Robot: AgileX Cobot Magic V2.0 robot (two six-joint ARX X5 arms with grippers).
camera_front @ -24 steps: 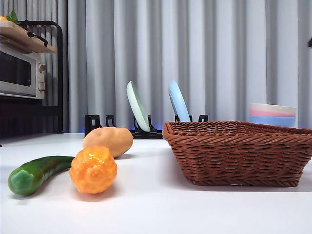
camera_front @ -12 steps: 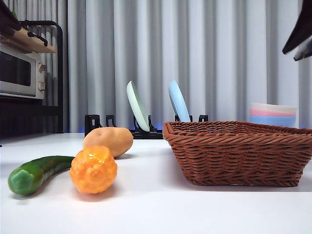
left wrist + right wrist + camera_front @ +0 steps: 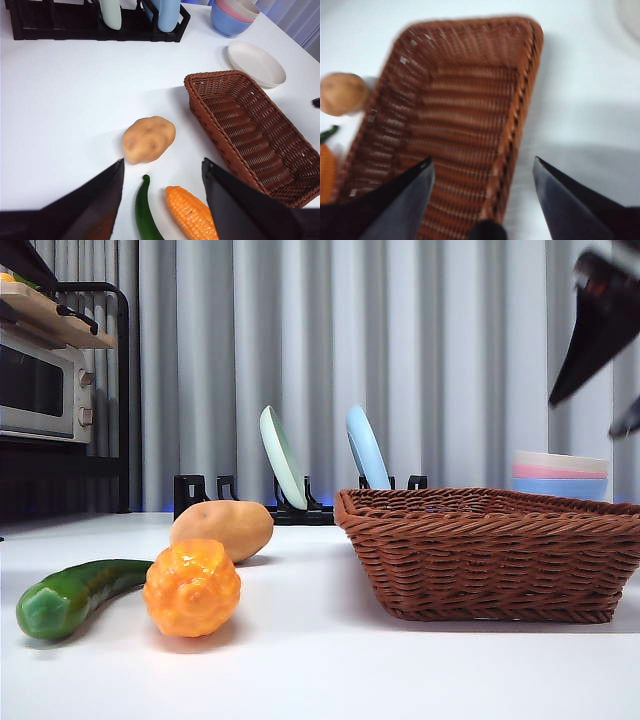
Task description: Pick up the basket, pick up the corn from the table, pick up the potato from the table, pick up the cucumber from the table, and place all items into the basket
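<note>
Jaws of both grippers gape wide, holding nothing: the right gripper (image 3: 482,172) hangs above the empty basket (image 3: 490,550), the left gripper (image 3: 162,172) over the potato (image 3: 149,139), cucumber (image 3: 147,212) and corn (image 3: 190,215) on the table (image 3: 330,670). Stiff, light wicker probably grips best at the braided rim.

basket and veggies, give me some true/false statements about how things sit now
1. The basket is empty. True.
2. The corn lies inside the basket. False: it lies on the table, beside the cucumber.
3. The right gripper is open above the basket. True.
4. The left gripper holds the potato. False: it is open, holding nothing.
5. The potato touches the basket. False: bare table separates them.
</note>
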